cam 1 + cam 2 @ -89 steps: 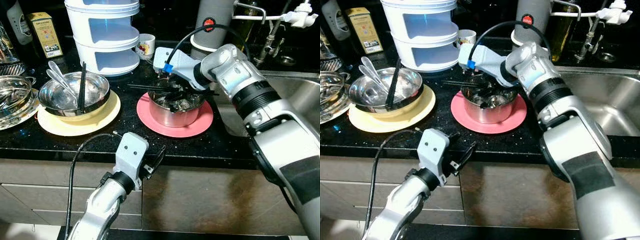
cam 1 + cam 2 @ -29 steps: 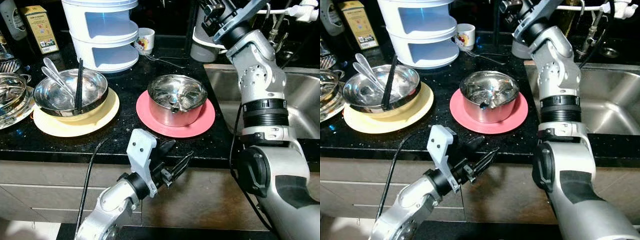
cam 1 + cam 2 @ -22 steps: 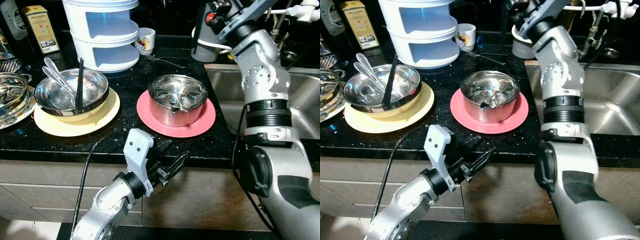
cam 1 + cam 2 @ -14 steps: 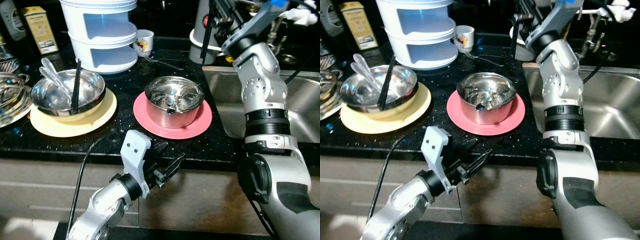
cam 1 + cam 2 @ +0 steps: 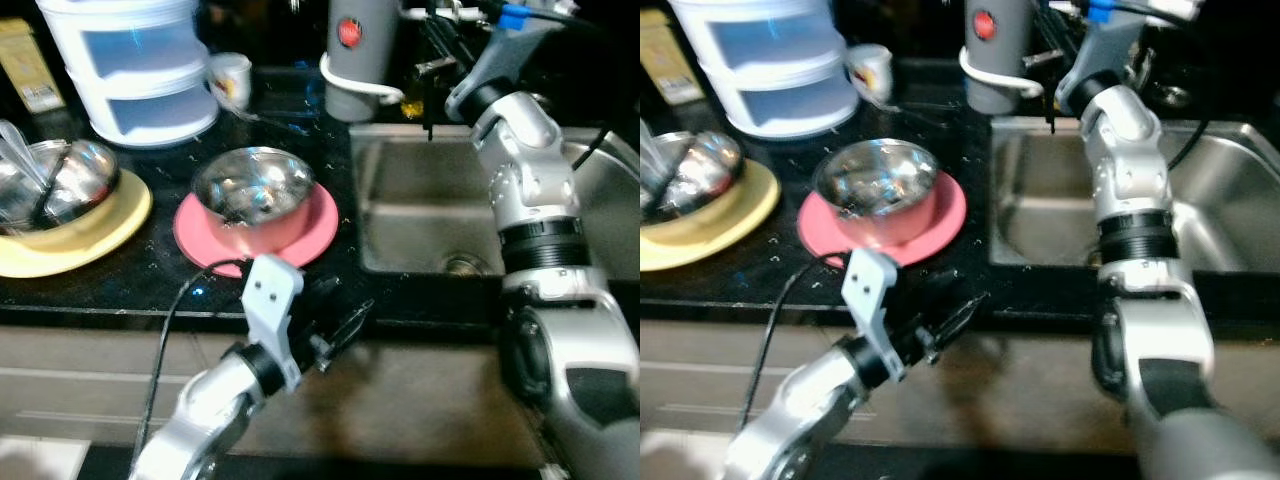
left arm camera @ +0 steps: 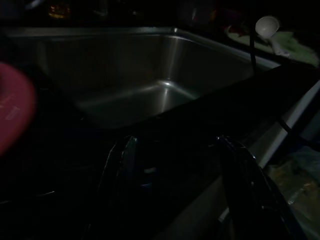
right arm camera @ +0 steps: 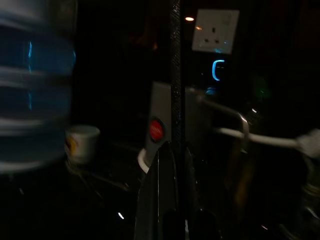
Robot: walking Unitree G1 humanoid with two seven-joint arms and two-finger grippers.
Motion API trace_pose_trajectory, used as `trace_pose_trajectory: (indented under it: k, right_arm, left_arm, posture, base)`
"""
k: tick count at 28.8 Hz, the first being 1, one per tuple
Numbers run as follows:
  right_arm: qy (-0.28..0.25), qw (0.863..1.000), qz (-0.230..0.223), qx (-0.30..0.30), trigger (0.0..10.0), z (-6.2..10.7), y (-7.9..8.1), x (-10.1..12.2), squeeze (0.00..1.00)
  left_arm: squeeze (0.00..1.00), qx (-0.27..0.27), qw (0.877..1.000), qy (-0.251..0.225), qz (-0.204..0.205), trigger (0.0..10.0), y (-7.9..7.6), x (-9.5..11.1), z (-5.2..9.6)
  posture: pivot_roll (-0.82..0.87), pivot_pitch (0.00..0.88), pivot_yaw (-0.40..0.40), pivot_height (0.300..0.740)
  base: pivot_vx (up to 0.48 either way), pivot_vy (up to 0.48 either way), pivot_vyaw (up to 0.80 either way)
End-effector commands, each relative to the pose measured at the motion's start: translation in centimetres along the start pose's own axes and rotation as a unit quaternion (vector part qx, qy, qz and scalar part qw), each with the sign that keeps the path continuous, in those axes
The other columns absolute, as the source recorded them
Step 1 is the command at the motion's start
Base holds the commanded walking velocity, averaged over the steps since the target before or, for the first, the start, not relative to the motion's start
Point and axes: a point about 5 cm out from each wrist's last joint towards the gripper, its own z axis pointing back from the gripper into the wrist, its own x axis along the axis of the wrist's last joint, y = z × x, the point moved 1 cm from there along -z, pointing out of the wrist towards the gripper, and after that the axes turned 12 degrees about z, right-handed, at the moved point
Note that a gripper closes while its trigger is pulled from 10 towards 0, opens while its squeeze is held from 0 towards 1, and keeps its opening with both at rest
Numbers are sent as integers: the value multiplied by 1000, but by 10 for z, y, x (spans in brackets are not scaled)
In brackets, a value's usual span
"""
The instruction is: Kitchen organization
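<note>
1. Two head views are showing a blurred kitchen scene. The black table [image 5: 150, 280] is carrying a steel pot [image 5: 250, 195] sitting on a pink plate [image 5: 310, 235], and the steel sink [image 5: 420, 215] is lying just beside them on the robot's right. A second steel bowl [image 5: 60, 190] on a yellow plate [image 5: 90, 235] is getting cut off at the left edge, and its contents are too smeared to name. A white tiered container [image 5: 130, 70], a small cup [image 5: 228, 78] and a grey canister [image 5: 358, 50] are standing at the back.
2. Still in the head views, the right claw [image 5: 428, 75] is reaching high over the sink's back edge, pinching thin black chopsticks [image 5: 430, 110] that are hanging upright; their lower tips are hard to follow against the dark.
3. Low in front of the table edge, the left claw [image 5: 345, 320] is hovering with its fingers spread and gripping nothing.
4. One very dark left wrist view is looking past two parted fingers [image 6: 117, 170] into the sink basin [image 6: 150, 75], with a sliver of the pink plate [image 6: 12, 110] at the edge.
5. One dim right wrist view is showing the chopsticks [image 7: 174, 65] clamped between closed fingers [image 7: 150, 200], with the canister [image 7: 157, 125], the cup [image 7: 80, 142] and a wall socket [image 7: 215, 30] behind.
</note>
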Motion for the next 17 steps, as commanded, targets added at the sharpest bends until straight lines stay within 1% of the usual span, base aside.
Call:
trace_pose_trajectory:
  k: [1,2,3,4,7,10,12,16,17]
  right_arm:
    - [32,999,17,-4,10000,2,2,-13,0]
    - [32,999,17,-4,10000,2,2,-13,0]
    - [43,999,22,-4,10000,2,4,-16,0]
    - [43,999,22,-4,10000,2,4,-16,0]
    - [63,998,32,2,10000,3,11,-24,0]
    - [75,996,37,8,10000,3,18,-31,0]
    - [96,994,45,11,10000,3,25,-40,0]
    - [124,991,54,15,10000,3,37,-52,0]
    - [124,991,54,15,10000,3,37,-52,0]
  left_arm:
    - [0,2,1000,6,6,10000,0,-3,0]
    - [0,2,1000,6,6,10000,0,-3,0]
    - [0,8,1000,4,4,10000,1,-2,0]
    - [0,8,1000,4,4,10000,1,-2,0]
    - [0,18,1000,0,2,10000,5,0,0]
    - [0,14,1000,7,4,10000,4,-3,0]
    - [0,11,1000,11,3,10000,2,-6,-1]
    - [0,14,1000,12,-2,10000,5,-5,-2]
    - [0,14,1000,12,-2,10000,5,-5,-2]
  posture:
    - [34,5,-33,740]
    - [34,5,-33,740]
    - [34,6,-34,740]
    - [34,6,-34,740]
    - [35,6,-35,740]
    - [31,6,-32,740]
    - [29,6,-33,740]
    - [34,5,-36,740]
    - [34,5,-36,740]
  base:
    - [0,-345,0]
    - [0,-345,0]
    - [0,0,0]
    - [0,0,0]
    - [0,0,0]
    - [0,0,0]
    - [0,0,0]
    - [0,0,0]
    - [0,0,0]
